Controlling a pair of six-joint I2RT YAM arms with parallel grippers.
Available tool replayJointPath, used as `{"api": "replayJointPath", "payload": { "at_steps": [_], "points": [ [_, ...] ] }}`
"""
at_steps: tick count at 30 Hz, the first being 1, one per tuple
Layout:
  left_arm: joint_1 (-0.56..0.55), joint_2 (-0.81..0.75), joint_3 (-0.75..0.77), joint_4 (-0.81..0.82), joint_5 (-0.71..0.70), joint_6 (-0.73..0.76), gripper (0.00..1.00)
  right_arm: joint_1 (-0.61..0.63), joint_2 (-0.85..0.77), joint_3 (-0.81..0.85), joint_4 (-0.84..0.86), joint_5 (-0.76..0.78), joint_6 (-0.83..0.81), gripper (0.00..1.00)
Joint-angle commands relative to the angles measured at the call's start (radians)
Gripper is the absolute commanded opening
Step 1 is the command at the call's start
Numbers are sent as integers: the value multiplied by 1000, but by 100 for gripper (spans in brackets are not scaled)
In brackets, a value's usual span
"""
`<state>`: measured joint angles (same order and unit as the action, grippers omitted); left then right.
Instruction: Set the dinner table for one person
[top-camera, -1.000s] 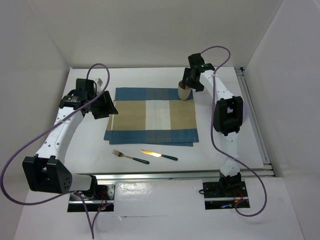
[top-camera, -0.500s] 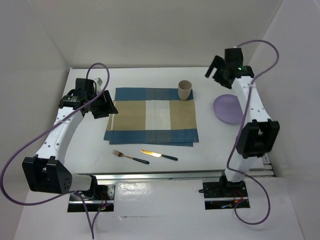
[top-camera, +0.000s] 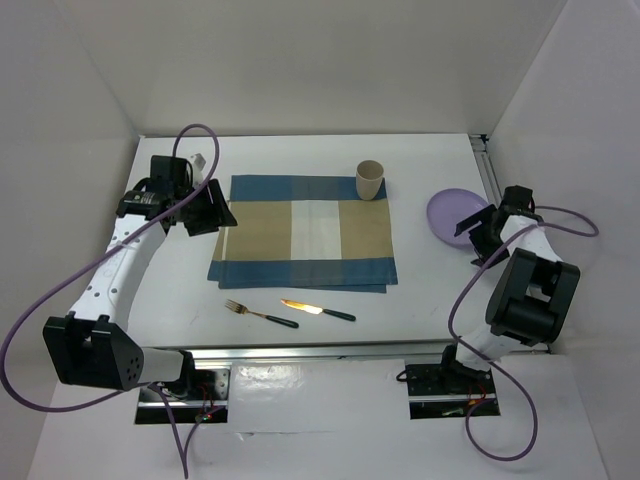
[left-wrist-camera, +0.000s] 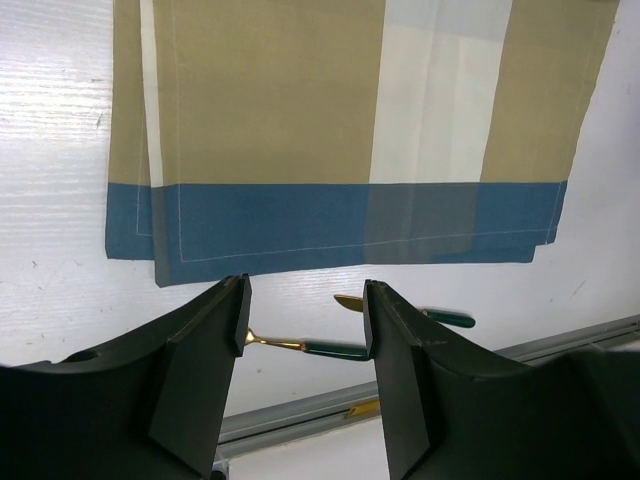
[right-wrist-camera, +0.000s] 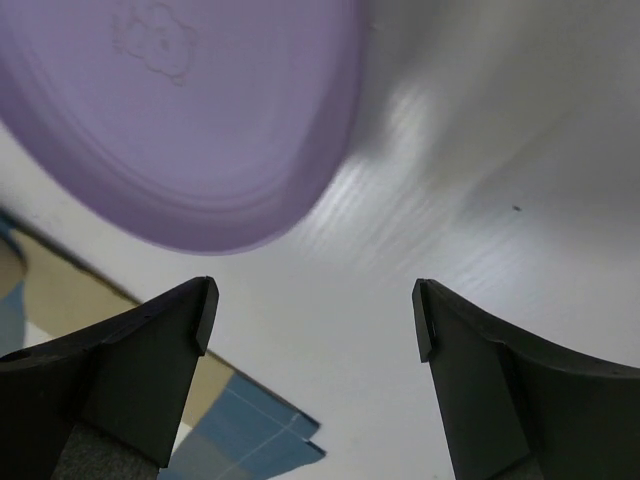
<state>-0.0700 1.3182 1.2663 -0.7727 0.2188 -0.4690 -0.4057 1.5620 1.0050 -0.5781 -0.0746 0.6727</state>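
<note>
The dinner table (top-camera: 300, 150), the broad white tabletop, ran from the arm bases to the back wall. The right gripper (top-camera: 478, 232) had made the only real move. A second earlier it stood at the cup (top-camera: 370, 180), half a second later it had lifted clear toward the far right corner, and now it had dropped low at the tabletop's right edge. There it sat just beside the near rim of the purple plate (top-camera: 450, 212).

The cup remained upright on the far right corner of the checked placemat (top-camera: 305, 232), so it looked placed and let go. In the right wrist view the jaws stood wide apart with nothing between them, and the plate's rim lay just ahead. Whether a fingertip already touched that rim could not be told from overhead.

This suggested the plate was the next item, probably bound for the middle of the placemat.

The left gripper (top-camera: 205, 208) had not shifted. It hung over the placemat's left edge, jaws apart and empty. The fork (top-camera: 245, 310) and knife (top-camera: 318, 311) still lay off the cloth near the tabletop's front edge, yet to be set.
</note>
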Motion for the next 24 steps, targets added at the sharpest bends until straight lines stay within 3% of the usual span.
{"api": "replayJointPath", "payload": {
  "at_steps": [1,8,15,20,21,24],
  "points": [
    [-5,-22,28,16,21,29,65,5,-11,10,152,-37,71,91],
    [-5,-31,28,16,21,29,65,5,101,20,236,-37,142,85],
    [-5,-21,28,16,21,20,65,40,165,38,216,39,160,69],
    [-5,-20,28,16,31,20,65,59,176,27,216,50,169,32],
    [-5,-20,28,16,22,20,65,71,164,17,216,61,169,18],
    [-5,-20,28,16,22,20,65,82,121,17,202,88,169,0]
  ]
}}
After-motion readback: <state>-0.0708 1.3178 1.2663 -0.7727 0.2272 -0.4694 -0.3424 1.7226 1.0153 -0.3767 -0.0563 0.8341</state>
